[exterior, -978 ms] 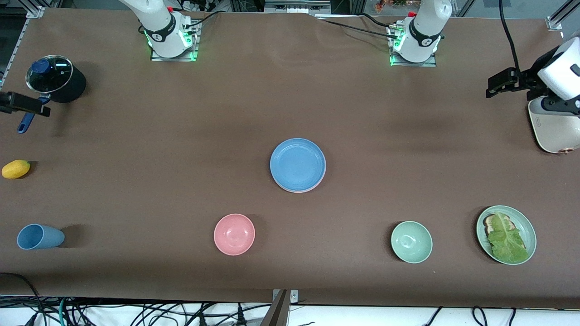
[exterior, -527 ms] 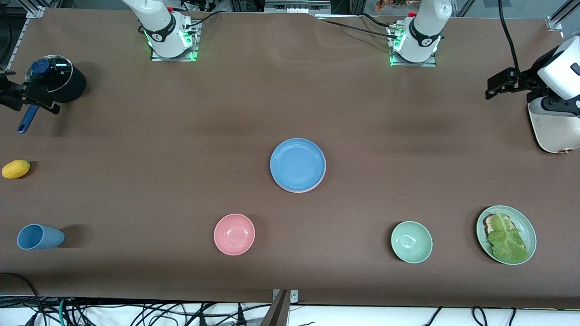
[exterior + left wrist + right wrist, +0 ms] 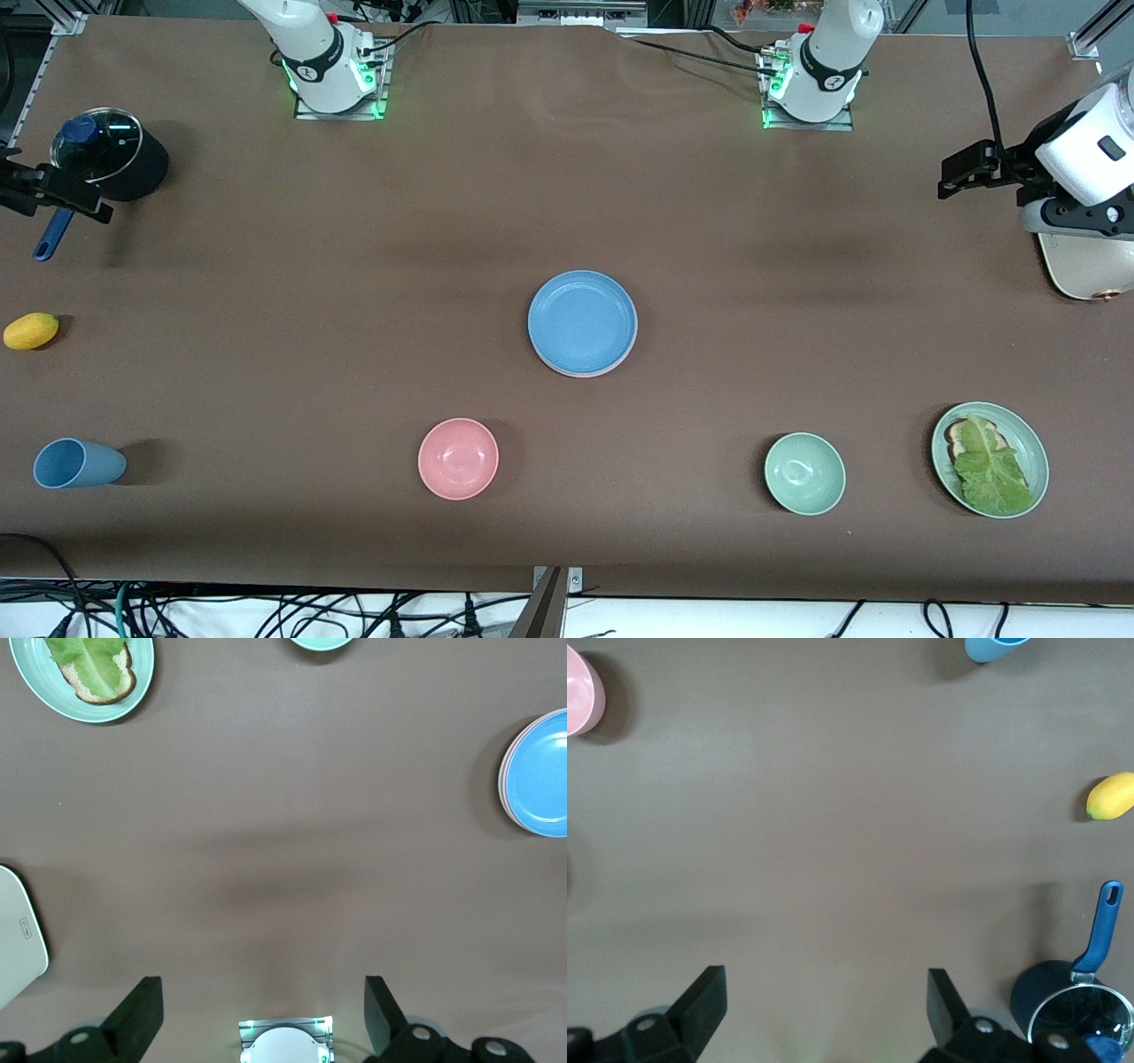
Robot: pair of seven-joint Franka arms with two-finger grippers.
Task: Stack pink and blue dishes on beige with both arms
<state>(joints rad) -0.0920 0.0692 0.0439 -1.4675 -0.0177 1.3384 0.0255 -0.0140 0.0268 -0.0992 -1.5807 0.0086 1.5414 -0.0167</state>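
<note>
Though stacked, blue plate [image 3: 582,321] topmost.

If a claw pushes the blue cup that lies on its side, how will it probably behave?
The blue cup lies on its side, so it may roll instead of sliding. It looks like light matte plastic, probably stiff and not fragile. Its round wall could slip from a loose grip.

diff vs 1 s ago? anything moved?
Only the arms shifted slightly. The left hand, open, edged toward the table's middle and a bit away from the bases, above the white appliance. The right hand, open, moved inward over the pot. Nothing gripped or released. The blue plate on its stack, bowls and cup stayed put.
</note>
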